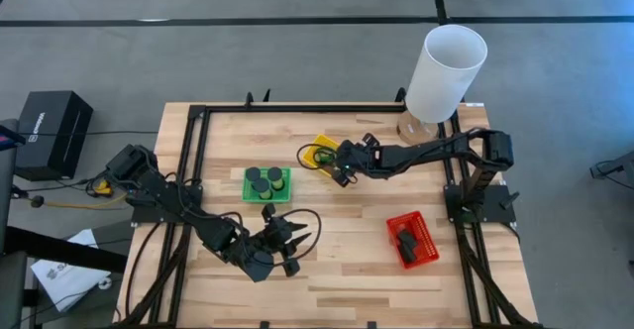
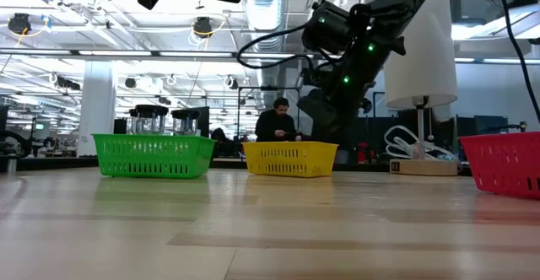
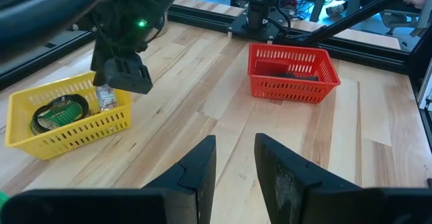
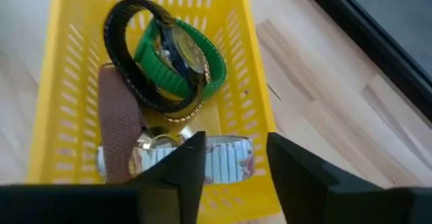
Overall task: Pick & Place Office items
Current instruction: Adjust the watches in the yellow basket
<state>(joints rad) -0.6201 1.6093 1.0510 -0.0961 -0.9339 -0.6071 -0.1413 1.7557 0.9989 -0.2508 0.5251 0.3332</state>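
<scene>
My right gripper [image 4: 233, 158] hangs open over the near end of the yellow tray [image 1: 319, 149], pointing down into it. In the tray lie a green watch [image 4: 177, 62], a black band [image 4: 128, 62], a brown strap [image 4: 120, 126] and a silver link watch [image 4: 226, 162]. The silver watch lies below the gap between my right fingers. My left gripper [image 3: 235, 160] hovers open and empty above the table's near middle [image 1: 285, 238]. My right gripper comes at the silver link watch's band [image 4: 229, 164] from above, slanting down, one finger [image 4: 189, 160] over the band and the other beside its end. I cannot tell whether the fingers touch it. The watch lies on the tray floor.
A green tray [image 1: 283, 196] holds clear jars with black lids at the table's middle. A red tray [image 1: 426, 242] with dark blocks [image 1: 405, 240] sits toward the right. A tall white cylinder [image 1: 446, 71] stands at the far right corner. Bare wood lies between the trays.
</scene>
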